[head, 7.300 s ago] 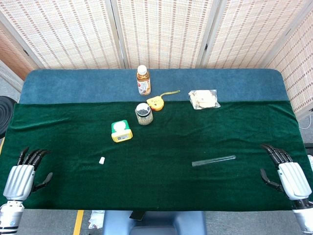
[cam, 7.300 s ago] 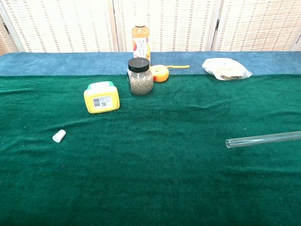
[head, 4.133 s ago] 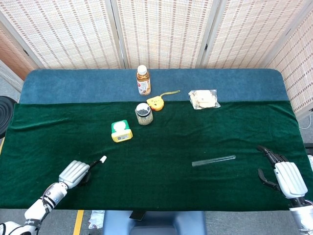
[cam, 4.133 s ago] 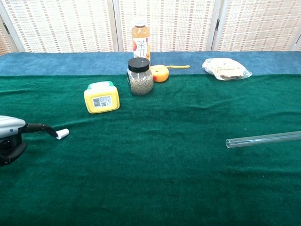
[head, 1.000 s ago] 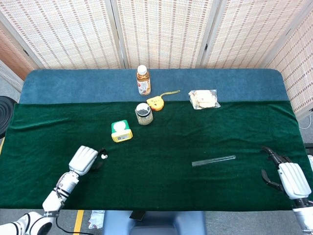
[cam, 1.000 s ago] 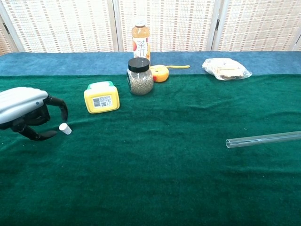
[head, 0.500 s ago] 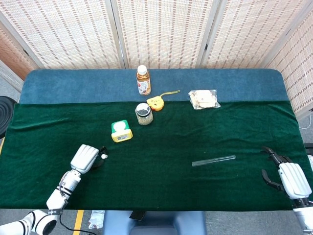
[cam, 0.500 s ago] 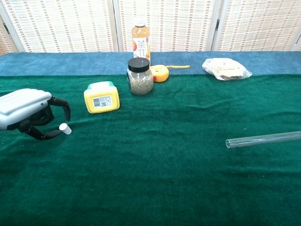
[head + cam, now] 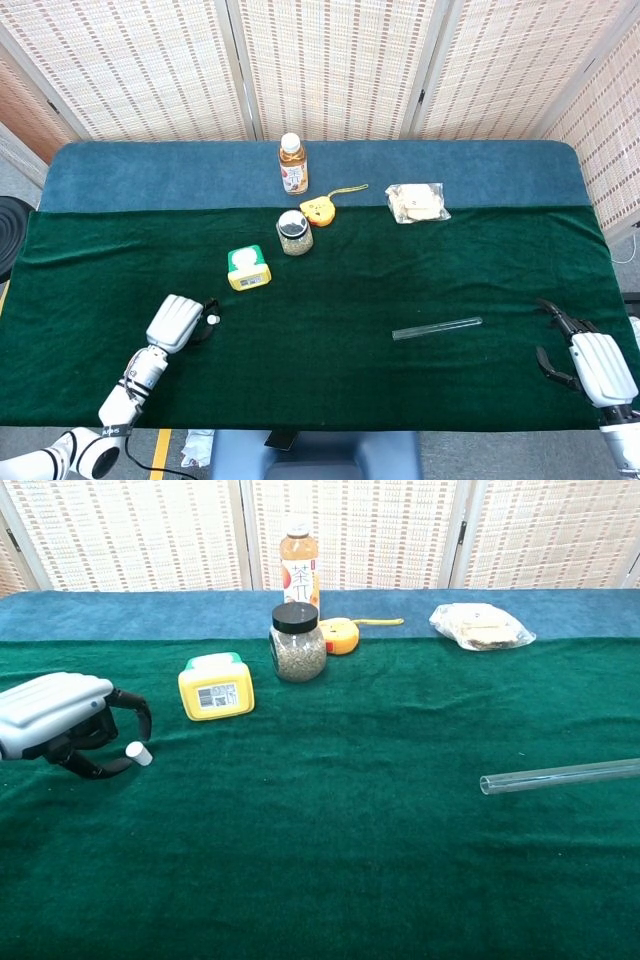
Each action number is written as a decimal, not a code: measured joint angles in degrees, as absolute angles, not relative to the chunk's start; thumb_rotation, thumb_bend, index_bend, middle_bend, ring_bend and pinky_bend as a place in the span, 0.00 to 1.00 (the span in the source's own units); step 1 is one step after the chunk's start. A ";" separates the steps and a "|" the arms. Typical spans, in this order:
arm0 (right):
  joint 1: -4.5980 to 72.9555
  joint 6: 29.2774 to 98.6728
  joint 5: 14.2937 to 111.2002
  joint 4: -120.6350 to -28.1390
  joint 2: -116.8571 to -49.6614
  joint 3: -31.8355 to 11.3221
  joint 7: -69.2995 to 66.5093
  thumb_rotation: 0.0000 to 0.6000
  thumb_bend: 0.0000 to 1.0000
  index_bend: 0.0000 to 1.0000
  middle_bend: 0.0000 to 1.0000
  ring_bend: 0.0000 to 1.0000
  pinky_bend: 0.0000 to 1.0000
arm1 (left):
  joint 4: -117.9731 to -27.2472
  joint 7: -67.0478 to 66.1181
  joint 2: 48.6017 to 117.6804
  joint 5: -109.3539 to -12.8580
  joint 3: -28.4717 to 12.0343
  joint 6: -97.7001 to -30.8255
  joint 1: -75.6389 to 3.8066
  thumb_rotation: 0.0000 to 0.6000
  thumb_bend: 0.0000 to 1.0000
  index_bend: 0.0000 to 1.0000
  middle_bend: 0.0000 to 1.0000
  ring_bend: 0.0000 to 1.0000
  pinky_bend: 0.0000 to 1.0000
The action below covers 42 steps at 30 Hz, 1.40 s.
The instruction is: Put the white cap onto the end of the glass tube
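Green cloth covers the counter (image 9: 330, 375) in front, with a blue strip behind it and woven screens at the back. Places are given relative to the seed jar.

Nearest, at the front right edge and well right of the jar, the right robot hand (image 9: 598, 365) is seen only in the head view, held empty above the table with its dark fingers (image 9: 556, 310) spread apart. Front-left of the jar, the left robot hand (image 9: 62, 725) is curled around the white cap (image 9: 138, 754); the cap is held upright between thumb and a fingertip, as far as can be told from the chest view. In the head view the same left robot hand (image 9: 178, 323) is shown with the white cap (image 9: 212, 320) at its fingertips.

Front-right of the jar, well apart from the cap, the glass tube (image 9: 560, 776) lies flat on the cloth, open end toward the middle.

Just front-left of the jar a yellow box (image 9: 215, 688) is set. The seed jar (image 9: 296, 643) with black lid stands upright. Just behind it to the right lies an orange tape measure (image 9: 341, 635), and straight behind stands a tea bottle (image 9: 300, 566). Far right behind, a plastic bag (image 9: 480, 625) is placed on the blue strip.
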<state>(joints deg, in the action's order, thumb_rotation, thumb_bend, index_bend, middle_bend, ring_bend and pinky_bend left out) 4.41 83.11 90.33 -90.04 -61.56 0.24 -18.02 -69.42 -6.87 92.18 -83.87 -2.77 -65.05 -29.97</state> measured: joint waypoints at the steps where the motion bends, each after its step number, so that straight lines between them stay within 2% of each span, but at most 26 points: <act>1: 4.40 83.10 90.31 -90.05 -61.55 0.24 -18.01 1.00 0.55 0.11 0.28 0.35 0.29 | -69.33 -6.81 92.25 -83.81 -2.83 -65.01 -30.00 1.00 0.39 0.48 1.00 0.95 0.83; 33: 4.39 82.65 89.94 -89.99 -61.56 0.21 -18.04 1.00 0.55 0.11 0.29 0.36 0.29 | -68.16 -6.47 93.08 -83.21 -3.24 -64.69 -30.16 1.00 0.42 0.52 1.00 0.95 0.83; 42: 4.35 82.86 90.13 -90.19 -61.56 0.22 -17.88 1.00 0.55 0.11 0.29 0.36 0.29 | -68.36 -4.81 93.00 -83.25 -3.44 -64.79 -30.22 1.00 0.47 0.59 1.00 0.95 0.83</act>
<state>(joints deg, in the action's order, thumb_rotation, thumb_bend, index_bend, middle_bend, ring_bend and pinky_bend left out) 4.35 82.86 90.13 -90.19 -61.56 0.22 -17.88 -68.36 -4.81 93.00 -83.25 -3.44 -64.79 -30.22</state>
